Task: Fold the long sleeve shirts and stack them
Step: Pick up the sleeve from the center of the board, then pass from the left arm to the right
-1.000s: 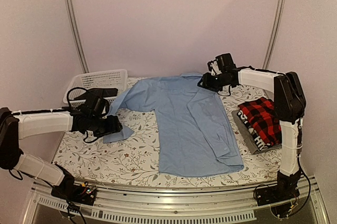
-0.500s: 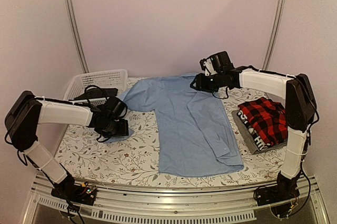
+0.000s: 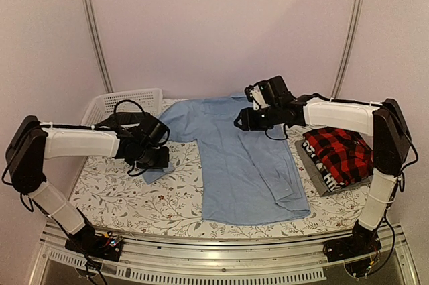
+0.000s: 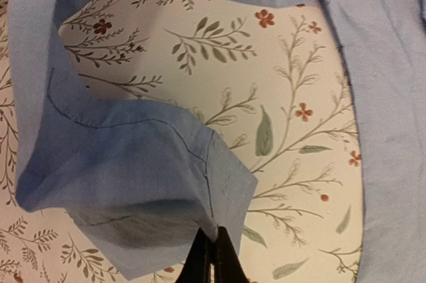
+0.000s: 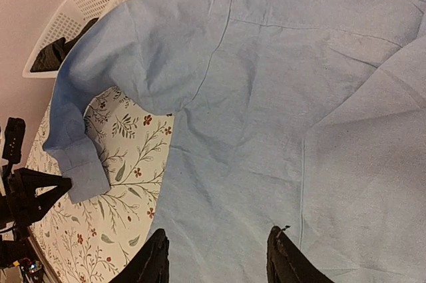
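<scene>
The light blue button-up shirt (image 3: 234,157) lies spread face down on the flowered table, its right sleeve folded in over the body. Its left sleeve reaches out to the left, and my left gripper (image 3: 157,160) is shut on that sleeve's cuff (image 4: 153,196); the black fingertips (image 4: 212,240) pinch the cuff's edge. My right gripper (image 3: 242,123) hovers open over the shirt's upper back (image 5: 266,96), with nothing between its fingers (image 5: 160,240). A folded red-and-black plaid shirt (image 3: 338,154) rests on a folded grey one (image 3: 314,169) at the right.
A white lattice basket (image 3: 127,102) stands at the back left with a dark item (image 5: 56,53) inside. Metal frame posts rise behind the table. The flowered tablecloth (image 3: 134,198) shows bare at the front left.
My left gripper has gone from open to shut on the cuff and shifted right. My right gripper has moved left and nearer, over the shirt's back.
</scene>
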`<state>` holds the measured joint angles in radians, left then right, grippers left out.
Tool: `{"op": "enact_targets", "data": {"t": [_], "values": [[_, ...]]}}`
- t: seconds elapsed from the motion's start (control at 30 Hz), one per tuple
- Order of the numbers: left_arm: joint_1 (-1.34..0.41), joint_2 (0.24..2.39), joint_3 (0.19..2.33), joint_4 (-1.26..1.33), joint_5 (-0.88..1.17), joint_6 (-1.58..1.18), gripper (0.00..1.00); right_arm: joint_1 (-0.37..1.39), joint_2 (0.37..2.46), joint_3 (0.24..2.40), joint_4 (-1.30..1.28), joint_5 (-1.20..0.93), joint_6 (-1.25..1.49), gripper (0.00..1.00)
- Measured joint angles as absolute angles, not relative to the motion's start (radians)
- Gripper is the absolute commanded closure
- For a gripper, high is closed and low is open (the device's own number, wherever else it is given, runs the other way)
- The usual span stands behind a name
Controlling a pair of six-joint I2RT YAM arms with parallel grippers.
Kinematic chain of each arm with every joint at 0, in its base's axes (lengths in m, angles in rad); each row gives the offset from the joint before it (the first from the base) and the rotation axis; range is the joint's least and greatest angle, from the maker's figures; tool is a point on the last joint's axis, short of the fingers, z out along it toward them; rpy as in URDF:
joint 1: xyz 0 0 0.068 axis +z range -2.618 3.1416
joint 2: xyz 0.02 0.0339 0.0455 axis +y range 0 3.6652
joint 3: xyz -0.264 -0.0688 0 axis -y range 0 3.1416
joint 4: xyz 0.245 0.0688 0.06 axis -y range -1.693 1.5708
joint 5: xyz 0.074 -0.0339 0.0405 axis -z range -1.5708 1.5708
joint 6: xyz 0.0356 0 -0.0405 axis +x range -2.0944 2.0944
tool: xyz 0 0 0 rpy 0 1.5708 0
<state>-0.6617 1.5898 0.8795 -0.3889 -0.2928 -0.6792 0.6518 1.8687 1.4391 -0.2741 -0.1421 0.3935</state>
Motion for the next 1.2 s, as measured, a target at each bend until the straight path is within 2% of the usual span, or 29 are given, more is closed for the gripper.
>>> {"op": "enact_targets", "data": {"t": [0.33,0.43,0.5,0.73,0.93,1.07,1.2], "values": [[-0.691,1.451,1.037,-0.406,-0.062,-0.632,1.0,0.861,1.74,1.222,-0.075,-0.082,0.27,0.36],[-0.691,1.453,1.063,-0.42,-0.004,-0.63,1.0,0.926,1.733,1.179,0.002,-0.064,0.229,0.28],[-0.691,1.459,1.082,-0.435,0.031,-0.629,1.0,0.965,1.733,1.171,0.04,-0.032,0.197,0.22],[-0.682,1.473,1.127,-0.461,0.12,-0.628,1.0,1.056,1.766,1.207,0.158,0.081,0.072,0.13],[-0.667,1.474,1.131,-0.469,0.18,-0.629,1.0,1.08,1.883,1.299,0.194,0.147,-0.015,0.12],[-0.654,1.474,1.131,-0.473,0.209,-0.63,1.0,1.087,1.952,1.34,0.197,0.171,-0.044,0.16],[-0.644,1.474,1.131,-0.477,0.231,-0.629,1.0,1.093,1.994,1.368,0.195,0.184,-0.057,0.25]]}}
